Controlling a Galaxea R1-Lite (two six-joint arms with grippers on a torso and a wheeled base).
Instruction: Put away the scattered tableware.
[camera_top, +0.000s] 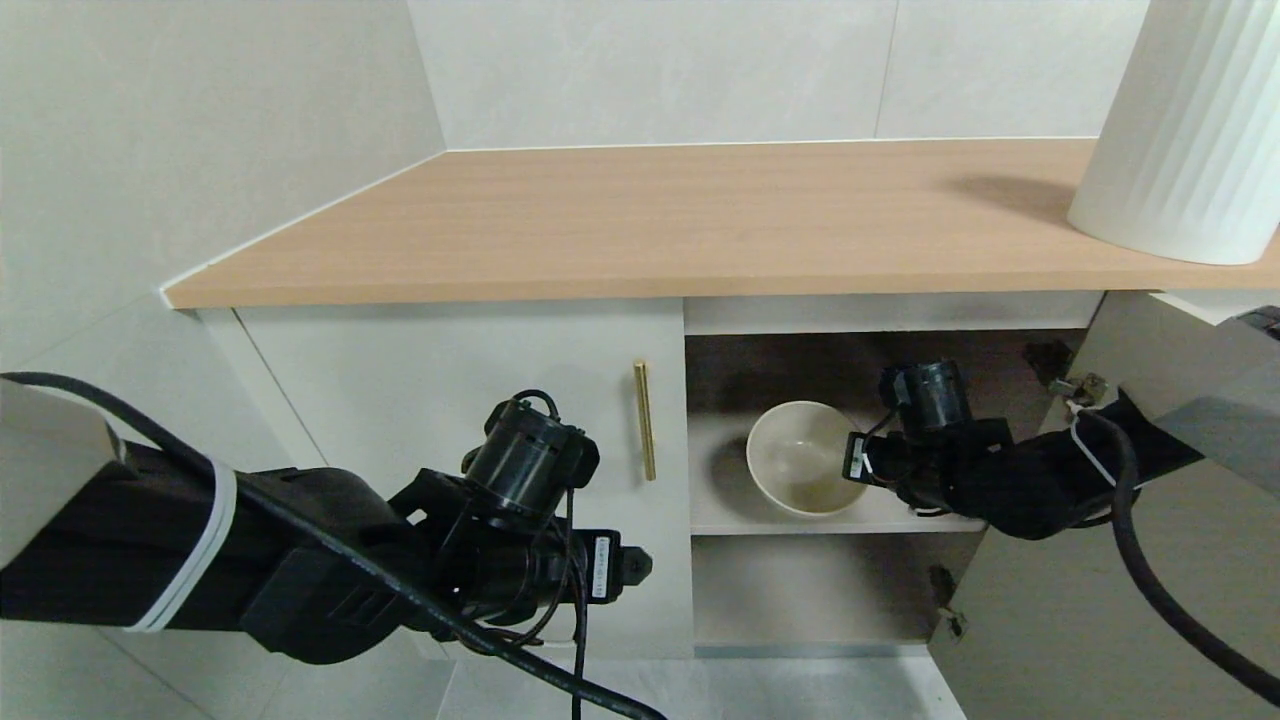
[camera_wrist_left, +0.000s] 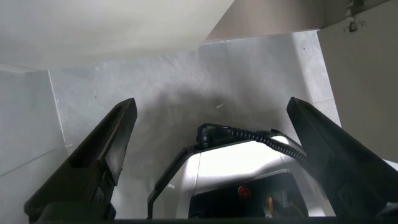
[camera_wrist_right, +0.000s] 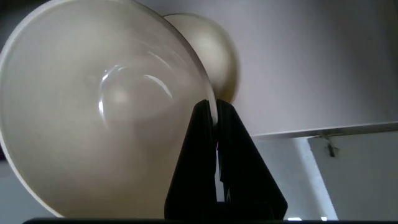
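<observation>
while clamped on the rim of the bowl (camera_top: 800, 470), right end effector (camera_top: 852, 468) narrow, one finger inside the wall and one outside. bowl directly ahead of that end effector, over the shelf (camera_top: 720, 505) inside the open cabinet (camera_top: 800, 365). touching the shelf or just above it: cannot tell. tilted a little, mouth turned up and forward.

probably glazed ceramic or hard plastic: stiff, no give under the fingers, smooth and likely slippery, with a gloss on the inside. if ceramic, fairly heavy for a one-sided pinch and apt to chip or crack on a hard knock. held at one edge only, so prone to swing or pivot about the fingers. worth keeping the pinch deep on the wall, not out at the lip. best hold looks like this one: rim wall between the fingers, on the side nearest the end effector. should be set flat on its foot, slowly, before letting go, and kept back from the shelf's front edge below the end effector.

left end effector (camera_wrist_left: 211, 109) wide, holding nothing, low in front of the shut door (camera_top: 450, 370), well apart from the bowl. brass handle (camera_top: 645, 420) between it and the right end effector. counter (camera_top: 650, 220) above both, with a white ribbed vessel (camera_top: 1180, 130) up beyond the right end effector.
</observation>
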